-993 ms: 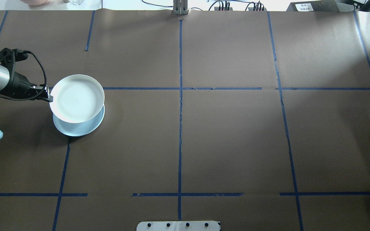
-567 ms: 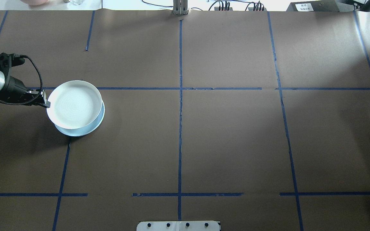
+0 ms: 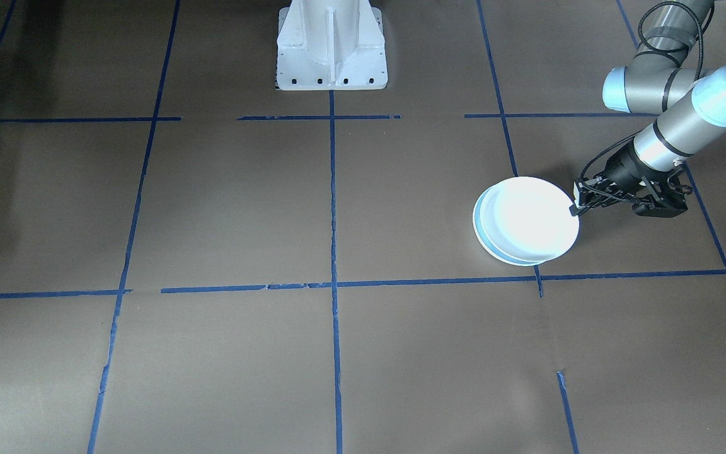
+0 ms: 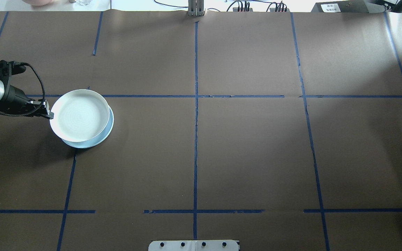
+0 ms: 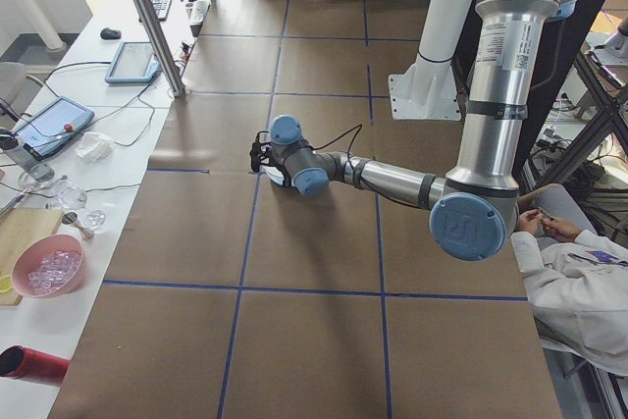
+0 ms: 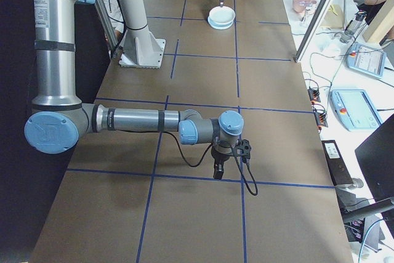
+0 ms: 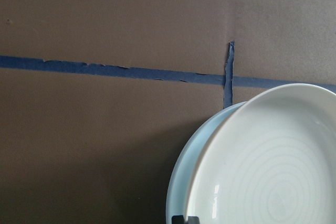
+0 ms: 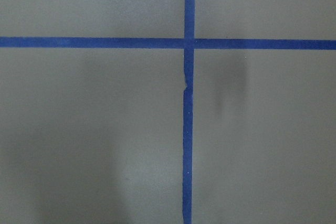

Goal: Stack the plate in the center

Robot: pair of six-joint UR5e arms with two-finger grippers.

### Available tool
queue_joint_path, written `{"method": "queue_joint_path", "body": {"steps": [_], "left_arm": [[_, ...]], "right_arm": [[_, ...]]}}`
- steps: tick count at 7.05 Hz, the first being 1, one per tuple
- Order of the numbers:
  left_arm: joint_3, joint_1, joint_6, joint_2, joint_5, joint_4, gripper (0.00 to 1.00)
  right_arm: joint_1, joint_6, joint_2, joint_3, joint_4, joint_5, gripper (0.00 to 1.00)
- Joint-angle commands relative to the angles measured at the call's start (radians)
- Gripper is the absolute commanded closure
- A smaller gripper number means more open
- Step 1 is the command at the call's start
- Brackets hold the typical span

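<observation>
The left claw (image 4: 49, 115) is pinched on the near-left rim of a cream-rimmed white plate (image 4: 80, 115), which sits over a pale blue plate (image 4: 107, 130); the upper plate is offset toward the arm, so a crescent of the blue one shows along its far side in the overhead view; whether the white plate rests fully on the blue one or is held just above it cannot be told. In the front-facing view the same claw (image 3: 576, 207) meets the white plate (image 3: 530, 217) at its edge, with the blue plate (image 3: 481, 230) peeking out on the side away from the arm; the pair lies just beside a crossing of blue tape lines (image 4: 195, 96) on the brown counter (image 4: 250, 153), well to the robot's left of the middle. The left wrist view shows faint concentric rings on the white plate (image 7: 273, 166), with the blue plate's rim (image 7: 197, 156) beneath. The right claw (image 6: 218, 170) hangs over bare counter near a tape crossing, far from the plates; how far it is open cannot be told.
</observation>
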Motion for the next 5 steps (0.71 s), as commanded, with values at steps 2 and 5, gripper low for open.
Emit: {"method": "queue_joint_path", "body": {"steps": [2,5], "left_arm": [[0.005,0.003,0.003,0.000,0.002,0.000,0.86],[0.011,0.003,0.004,-0.005,0.001,0.000,0.45]], "right_arm": [[0.000,0.000,0.000,0.000,0.000,0.000,0.00],[0.000,0.000,0.000,0.000,0.000,0.000,0.00]]}}
